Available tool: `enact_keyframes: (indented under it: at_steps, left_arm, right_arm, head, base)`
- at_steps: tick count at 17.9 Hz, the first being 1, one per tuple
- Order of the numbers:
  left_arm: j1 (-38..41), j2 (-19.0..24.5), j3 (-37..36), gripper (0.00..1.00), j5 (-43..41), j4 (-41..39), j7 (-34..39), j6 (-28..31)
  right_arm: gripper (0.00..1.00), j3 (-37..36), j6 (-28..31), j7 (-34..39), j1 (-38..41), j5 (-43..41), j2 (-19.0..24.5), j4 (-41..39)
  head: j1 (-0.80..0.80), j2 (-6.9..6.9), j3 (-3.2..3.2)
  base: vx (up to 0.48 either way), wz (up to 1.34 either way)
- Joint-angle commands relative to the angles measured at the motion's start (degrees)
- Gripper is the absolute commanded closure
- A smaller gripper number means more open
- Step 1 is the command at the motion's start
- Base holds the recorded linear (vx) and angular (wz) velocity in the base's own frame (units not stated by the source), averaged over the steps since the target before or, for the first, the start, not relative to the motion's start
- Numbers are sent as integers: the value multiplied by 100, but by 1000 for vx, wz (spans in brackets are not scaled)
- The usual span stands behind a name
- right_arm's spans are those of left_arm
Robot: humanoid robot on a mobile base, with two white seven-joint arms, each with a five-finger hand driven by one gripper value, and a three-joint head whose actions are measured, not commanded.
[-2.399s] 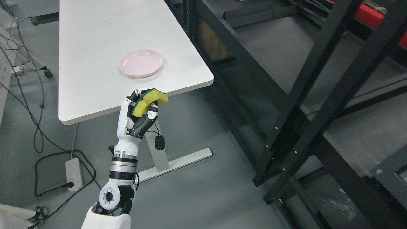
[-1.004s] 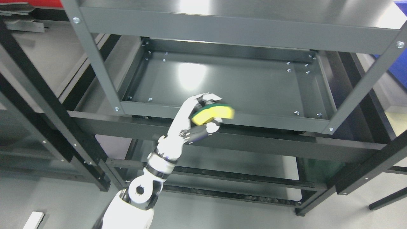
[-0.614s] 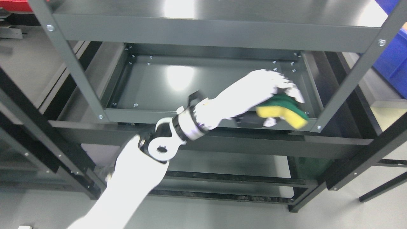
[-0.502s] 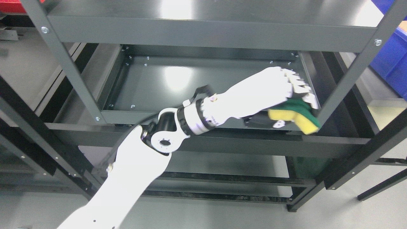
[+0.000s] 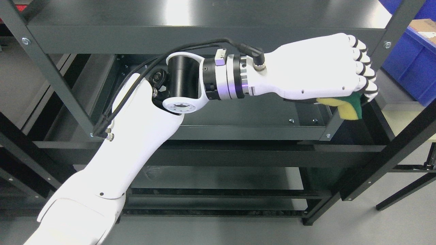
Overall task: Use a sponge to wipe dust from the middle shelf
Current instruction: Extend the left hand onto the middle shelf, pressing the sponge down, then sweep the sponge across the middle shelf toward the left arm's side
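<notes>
While one white left hand point(image 5: 320, 69) reaches right of frame, curled fingers point(image 5: 366, 73) clamp one yellow-green sponge point(image 5: 345, 106) beneath, over dark metal shelf point(image 5: 238, 131).

Dark metal shelf point(image 5: 238, 131), nothing visibly resting

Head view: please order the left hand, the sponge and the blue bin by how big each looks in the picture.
1. left hand, though it is nearest the camera
2. blue bin, cut off by the picture edge, so its rank is unsure
3. sponge, mostly hidden under the fingers
</notes>
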Motion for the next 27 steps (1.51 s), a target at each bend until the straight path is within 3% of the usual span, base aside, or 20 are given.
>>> enact_keyframes:
  at_steps: [1, 6, 9, 12, 14, 21, 23, 27]
  left_arm:
    - [222, 101, 1168, 100, -374, -287, -590, 0]
    - [1077, 101, 1863, 100, 363, -947, -1391, 0]
    - [1068, 465, 2364, 100, 758, -1026, -1409, 0]
    - [1112, 1342, 2752, 100, 1408, -1088, -1462, 0]
    - [1243, 2150, 2779, 100, 2022, -1149, -1462, 0]
    - [2261, 4374, 3384, 100, 3597, -1246, -1453, 0]
    - [2971, 4981, 3988, 100, 3966, -1194, -1453, 0]
    - [4143, 5484, 5483, 100, 4424, -694, -1453, 0]
  right_arm:
    - [0, -3, 1, -3, 0, 0, -100, -100]
    - [0, -3, 1, -3, 0, 0, -100, -100]
    - [0, 5, 1, -3, 0, 0, -100, -100]
    - [0, -3, 1, -3, 0, 0, -100, -100]
    - [0, -3, 1, -3, 0, 0, -100, -100]
    - [0, -3, 1, -3, 0, 0, -100, -100]
    - [0, 5, 1, -3, 0, 0, -100, -100]
    - [0, -3, 1, -3, 0, 0, -100, -100]
  head:
    - [0, 0, 0]
    - [0, 0, 0]
    - [0, 0, 0]
    - [0, 0, 0]
    - [0, 0, 0]
    - [0, 0, 0]
    - [0, 0, 0]
    - [0, 0, 0]
  base:
    - [-6, 12]
    - [-5, 8]
    - [0, 0]
    - [0, 0]
    - [0, 0]
    - [0, 0]
    - [0, 0]
    - [0, -5]
